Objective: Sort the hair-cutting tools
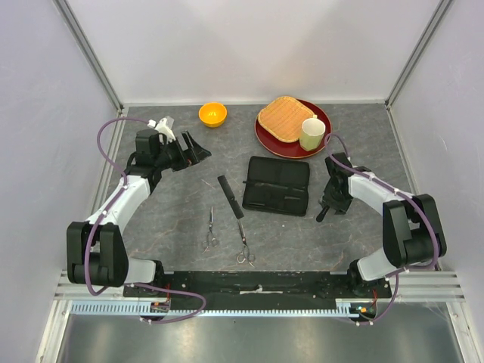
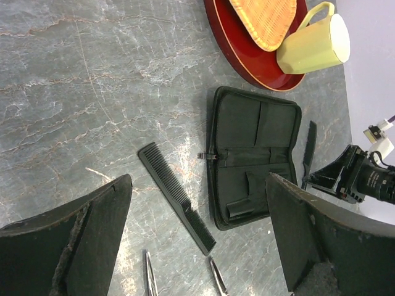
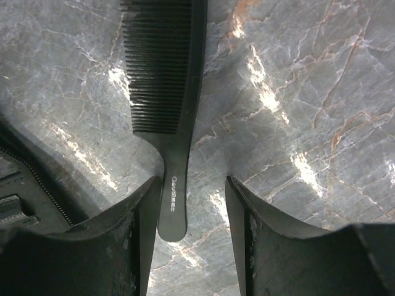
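The handled comb lies at the zip case's 3 o'clock, its handle between the right gripper's fingers, not yet clamped, while the long comb and scissors lie at its 8 o'clock and the left gripper gapes wide at 10 o'clock.

My pincer straddles the comb handle end, not closed: one finger right by handle, other w/ a gap. Comb flat on marble desk; case corner w/ zip beside it.
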Controlling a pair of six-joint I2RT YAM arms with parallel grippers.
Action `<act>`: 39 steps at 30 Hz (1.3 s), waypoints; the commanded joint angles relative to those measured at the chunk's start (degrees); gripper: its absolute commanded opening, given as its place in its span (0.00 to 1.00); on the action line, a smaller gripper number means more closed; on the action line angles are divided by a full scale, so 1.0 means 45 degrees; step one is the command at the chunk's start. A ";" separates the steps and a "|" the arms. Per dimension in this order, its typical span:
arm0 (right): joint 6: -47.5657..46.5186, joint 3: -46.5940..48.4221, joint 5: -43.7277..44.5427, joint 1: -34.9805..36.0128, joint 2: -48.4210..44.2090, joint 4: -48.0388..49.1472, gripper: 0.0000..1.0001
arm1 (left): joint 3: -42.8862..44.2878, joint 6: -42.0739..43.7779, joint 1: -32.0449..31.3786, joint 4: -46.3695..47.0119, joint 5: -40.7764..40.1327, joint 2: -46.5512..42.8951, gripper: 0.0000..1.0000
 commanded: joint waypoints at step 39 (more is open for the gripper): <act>0.0706 -0.0328 0.0427 0.0079 0.0408 0.0599 0.21 | -0.0167 0.0194 -0.0067 0.0599 0.1338 -0.0179 0.96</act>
